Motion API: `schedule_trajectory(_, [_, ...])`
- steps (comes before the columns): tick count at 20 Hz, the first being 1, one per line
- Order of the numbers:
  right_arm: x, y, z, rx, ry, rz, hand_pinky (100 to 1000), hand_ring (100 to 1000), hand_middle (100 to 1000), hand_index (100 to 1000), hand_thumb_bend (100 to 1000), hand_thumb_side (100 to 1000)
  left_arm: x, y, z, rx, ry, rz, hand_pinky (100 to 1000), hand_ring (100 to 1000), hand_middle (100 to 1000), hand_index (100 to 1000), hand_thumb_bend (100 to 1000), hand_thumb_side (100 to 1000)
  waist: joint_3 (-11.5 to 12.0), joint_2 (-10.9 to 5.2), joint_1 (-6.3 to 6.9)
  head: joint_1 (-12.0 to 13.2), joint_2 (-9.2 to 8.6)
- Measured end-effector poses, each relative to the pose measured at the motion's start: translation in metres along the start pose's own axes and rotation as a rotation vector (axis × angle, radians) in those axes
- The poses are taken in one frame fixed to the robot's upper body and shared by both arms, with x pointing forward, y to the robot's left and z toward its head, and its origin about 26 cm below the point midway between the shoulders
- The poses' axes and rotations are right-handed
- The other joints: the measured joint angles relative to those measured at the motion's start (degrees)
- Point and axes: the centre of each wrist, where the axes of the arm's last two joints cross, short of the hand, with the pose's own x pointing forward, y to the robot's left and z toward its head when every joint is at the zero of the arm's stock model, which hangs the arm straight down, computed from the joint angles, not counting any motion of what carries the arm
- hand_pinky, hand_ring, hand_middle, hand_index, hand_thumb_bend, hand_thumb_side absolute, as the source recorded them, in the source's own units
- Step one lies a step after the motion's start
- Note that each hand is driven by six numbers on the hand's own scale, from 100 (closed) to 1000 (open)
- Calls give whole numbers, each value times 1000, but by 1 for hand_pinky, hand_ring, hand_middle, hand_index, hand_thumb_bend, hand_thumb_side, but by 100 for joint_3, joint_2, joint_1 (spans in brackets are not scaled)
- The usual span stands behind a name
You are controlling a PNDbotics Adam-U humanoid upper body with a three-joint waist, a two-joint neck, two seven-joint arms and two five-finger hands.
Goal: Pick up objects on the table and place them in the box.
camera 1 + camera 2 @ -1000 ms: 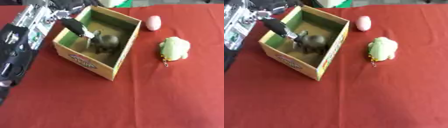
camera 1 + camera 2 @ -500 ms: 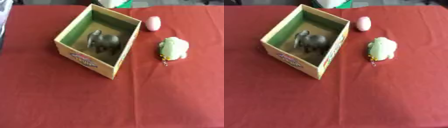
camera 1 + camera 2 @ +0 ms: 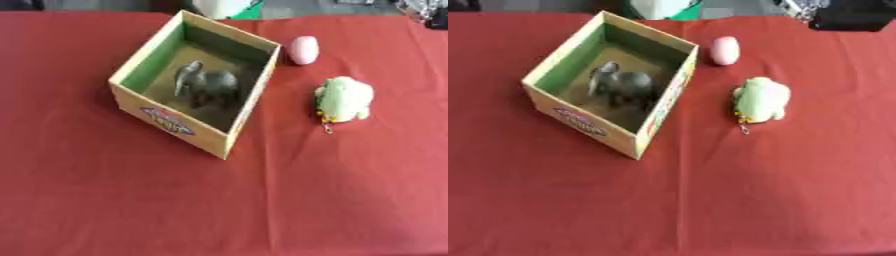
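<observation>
An open cardboard box point(image 3: 175, 125) with green inner walls stands left of centre on the red table. A grey elephant toy point(image 3: 206, 85) lies inside it. A pink egg-shaped object point(image 3: 303, 50) rests on the cloth just right of the box's far corner. Nearer and further right lies a pale green plush toy point(image 3: 346, 97) with a small keychain at its lower edge. A black and silver part of my right arm or hand point(image 3: 850, 15) shows at the upper right corner, well away from all objects. My left hand is out of sight.
A white and green object point(image 3: 223, 7) sits past the table's far edge behind the box. The red cloth point(image 3: 262, 200) stretches bare across the near half of the table.
My left arm, which reached over the box's left wall a second ago, has pulled out of view, leaving the grey toy inside. My right arm now shows at the upper right corner.
</observation>
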Motion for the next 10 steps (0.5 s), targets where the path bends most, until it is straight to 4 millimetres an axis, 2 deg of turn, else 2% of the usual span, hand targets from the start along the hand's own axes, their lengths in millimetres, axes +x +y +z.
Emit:
schedule_trajectory(6, [-9, 14, -3, 178, -32, 0, 901, 1000, 928, 948, 412, 900, -21, -2, 24, 25, 48, 68, 747, 807, 817, 912, 807, 911, 63, 1, -12, -69, -2])
schedule_trajectory(10, [-11, 23, -5, 281, -50, -16, 921, 1000, 950, 998, 424, 834, -29, -2, 35, 44, 60, 83, 751, 802, 814, 910, 790, 916, 92, 8, -35, -115, -16])
